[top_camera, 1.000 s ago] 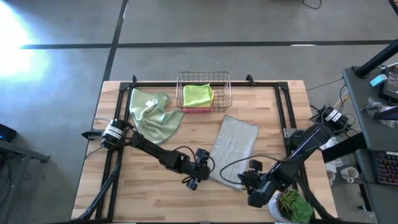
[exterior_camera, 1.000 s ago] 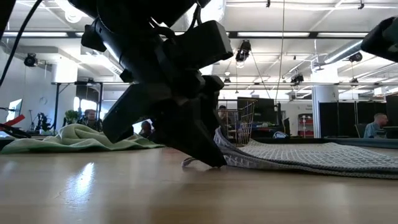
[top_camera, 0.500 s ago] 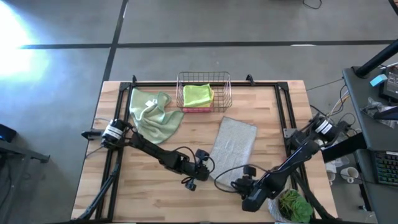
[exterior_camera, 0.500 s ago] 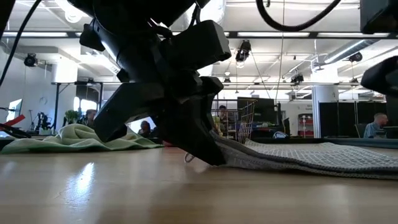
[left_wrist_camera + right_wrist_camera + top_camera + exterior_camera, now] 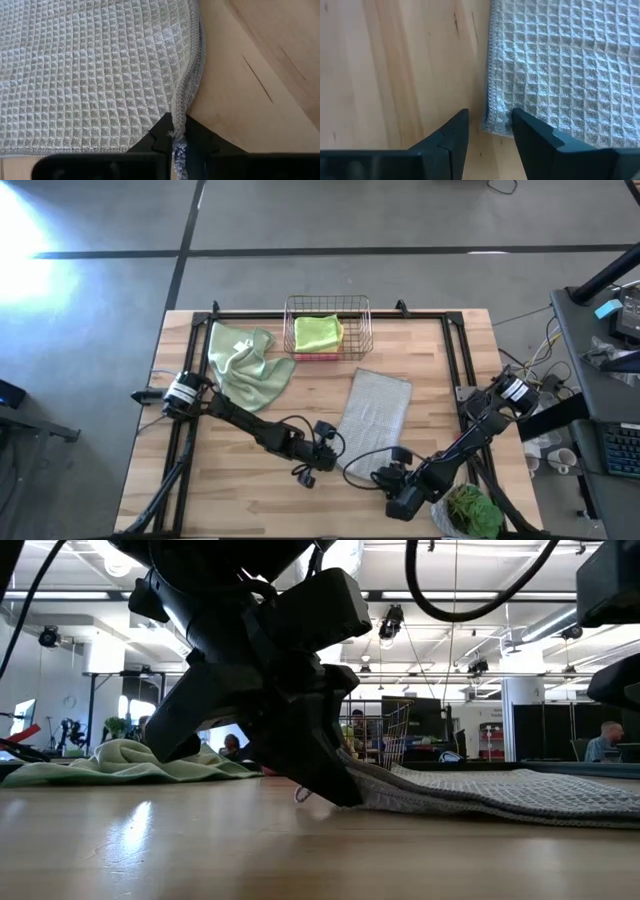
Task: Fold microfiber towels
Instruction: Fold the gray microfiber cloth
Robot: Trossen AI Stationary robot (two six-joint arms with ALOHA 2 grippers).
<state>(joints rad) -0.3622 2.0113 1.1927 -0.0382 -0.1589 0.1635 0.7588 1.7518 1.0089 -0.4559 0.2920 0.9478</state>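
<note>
Grey towel (image 5: 374,417) on the bench (image 5: 240,495): soft, light, limp, likely to sag; take it by its near corners. Left pincer (image 5: 176,136) is closed on one corner; right pincer (image 5: 489,126) gapes, astride the other, gripping nothing.

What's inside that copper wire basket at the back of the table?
The wire basket holds a lime green towel, folded, lying on something pink whose edge peeks out. Whatever else lies beneath is covered.
</note>
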